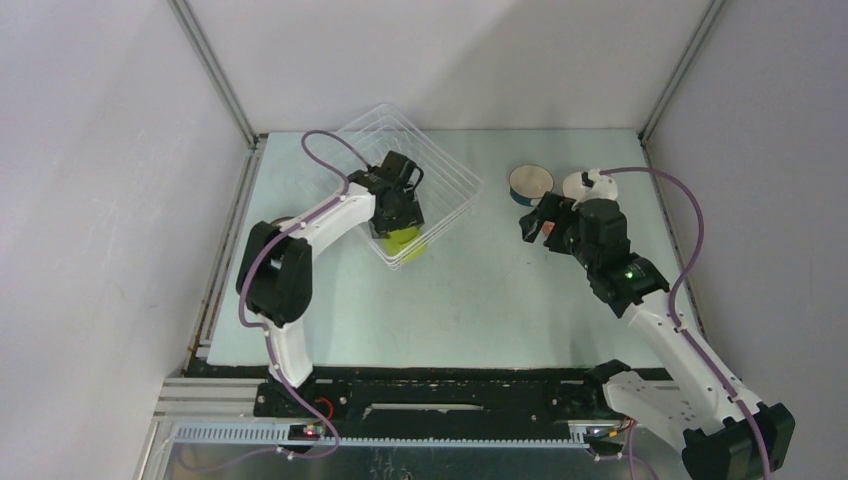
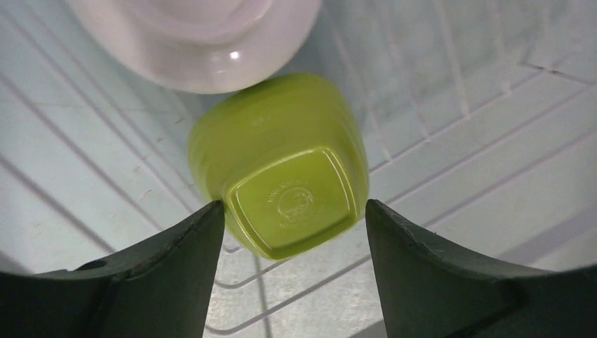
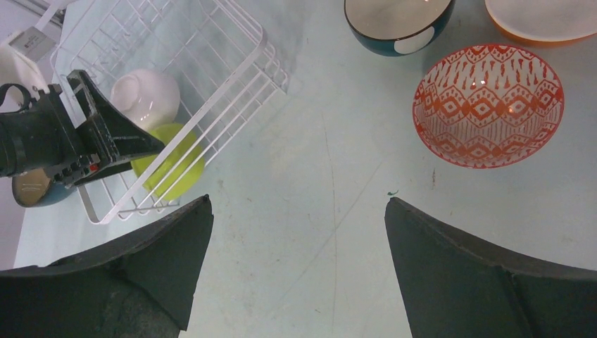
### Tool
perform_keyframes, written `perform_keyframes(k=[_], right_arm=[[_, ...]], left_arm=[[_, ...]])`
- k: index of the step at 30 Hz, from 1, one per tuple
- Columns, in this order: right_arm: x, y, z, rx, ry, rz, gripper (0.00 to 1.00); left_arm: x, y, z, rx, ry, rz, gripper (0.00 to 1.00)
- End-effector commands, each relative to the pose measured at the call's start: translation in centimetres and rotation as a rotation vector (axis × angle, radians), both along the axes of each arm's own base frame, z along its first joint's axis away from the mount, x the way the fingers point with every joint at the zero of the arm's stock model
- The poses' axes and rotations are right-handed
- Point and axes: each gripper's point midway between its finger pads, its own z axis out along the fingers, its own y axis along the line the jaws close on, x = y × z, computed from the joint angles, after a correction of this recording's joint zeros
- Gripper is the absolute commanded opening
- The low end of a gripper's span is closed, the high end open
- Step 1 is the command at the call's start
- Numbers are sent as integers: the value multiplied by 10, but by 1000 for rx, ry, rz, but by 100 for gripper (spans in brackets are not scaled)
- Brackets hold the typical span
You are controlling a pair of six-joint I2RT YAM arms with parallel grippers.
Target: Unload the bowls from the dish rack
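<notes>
The white wire dish rack (image 1: 455, 190) stands at the back left, turned cornerwise. A lime green bowl (image 2: 281, 176) lies upside down in it, next to a white bowl (image 2: 197, 39). My left gripper (image 2: 296, 215) is partly closed around the lime bowl, one finger on each side of its base. Both bowls also show in the right wrist view, lime (image 3: 169, 165) and white (image 3: 144, 95). My right gripper (image 3: 296, 204) is open and empty over bare table. Out on the table are a dark blue bowl (image 3: 398, 24), an orange bowl (image 3: 542, 17) and an orange-red patterned bowl (image 3: 487, 105).
A teal-rimmed bowl (image 3: 32, 189) sits on the table beside the rack, partly hidden behind my left gripper (image 3: 84, 141). The dark blue bowl (image 1: 530, 182) is just behind my right gripper (image 1: 535, 225). Grey walls enclose the table on three sides.
</notes>
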Motion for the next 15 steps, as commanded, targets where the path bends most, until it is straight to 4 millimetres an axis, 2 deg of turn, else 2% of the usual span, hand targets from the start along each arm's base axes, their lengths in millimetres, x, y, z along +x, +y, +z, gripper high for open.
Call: perform_keyframes(k=[1, 4, 10, 15], right_arm=[[0, 1, 10, 19, -38, -1, 100], [-1, 1, 12, 20, -45, 2, 100], [-4, -2, 17, 19, -61, 0, 100], [-5, -2, 18, 21, -63, 3, 100]], left_arm=[[32, -40, 37, -209, -159, -34, 76], [51, -44, 44, -250, -218, -32, 76], [75, -36, 38, -230, -221, -19, 76], [70, -23, 48, -157, -221, -40, 77]])
